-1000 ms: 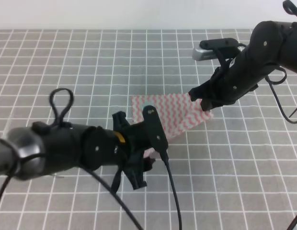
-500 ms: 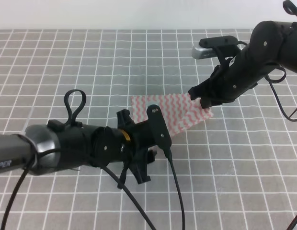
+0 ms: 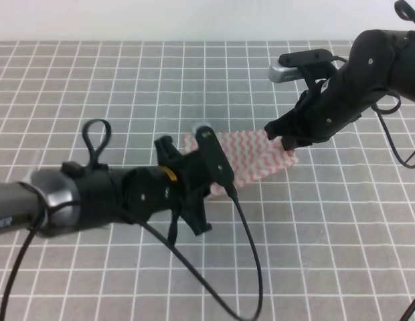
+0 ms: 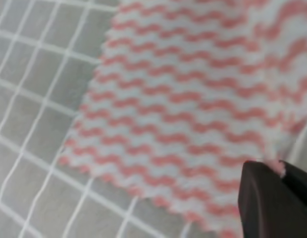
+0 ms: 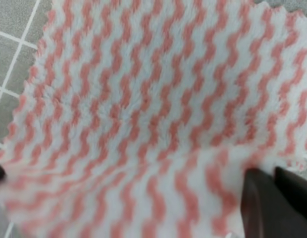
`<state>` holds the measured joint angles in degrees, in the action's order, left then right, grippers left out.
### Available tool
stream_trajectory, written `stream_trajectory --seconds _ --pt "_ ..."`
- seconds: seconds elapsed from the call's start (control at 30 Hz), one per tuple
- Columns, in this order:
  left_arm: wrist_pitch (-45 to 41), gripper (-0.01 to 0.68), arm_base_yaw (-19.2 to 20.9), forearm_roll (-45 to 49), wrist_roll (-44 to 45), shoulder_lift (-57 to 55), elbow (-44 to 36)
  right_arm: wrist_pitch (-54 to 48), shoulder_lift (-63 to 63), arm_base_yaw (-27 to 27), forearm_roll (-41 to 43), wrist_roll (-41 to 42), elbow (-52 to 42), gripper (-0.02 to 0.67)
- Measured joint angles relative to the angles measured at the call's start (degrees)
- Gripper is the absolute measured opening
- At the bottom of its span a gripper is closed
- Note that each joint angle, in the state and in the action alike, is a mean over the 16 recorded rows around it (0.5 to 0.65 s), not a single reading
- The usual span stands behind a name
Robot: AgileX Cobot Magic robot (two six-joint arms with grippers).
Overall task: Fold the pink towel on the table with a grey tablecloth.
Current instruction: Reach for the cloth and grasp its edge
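Both pinching corners of the pink towel above the grey tablecloth: left gripper, right gripper.

You get bright, even light in the high view: the counter reads clearly, its white grid lines sharp from edge to edge, with only soft, faint shadows under the arms. A small glare spot sits on the left arm's metal collar. In your left wrist view the towel is soft all over and blurs most toward the top right; the left claw is a dark, unfocused mass. In your right wrist view the towel's pile is crisp in the middle, smeared along the bottom.
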<state>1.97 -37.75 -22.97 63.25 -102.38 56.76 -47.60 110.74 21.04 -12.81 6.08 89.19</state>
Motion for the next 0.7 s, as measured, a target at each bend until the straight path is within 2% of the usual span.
stream_trajectory --seconds 0.7 --pt "-9.9 -0.001 5.1 -2.2 -0.3 -11.2 18.2 3.4 3.6 -0.3 3.1 -0.1 0.1 -0.015"
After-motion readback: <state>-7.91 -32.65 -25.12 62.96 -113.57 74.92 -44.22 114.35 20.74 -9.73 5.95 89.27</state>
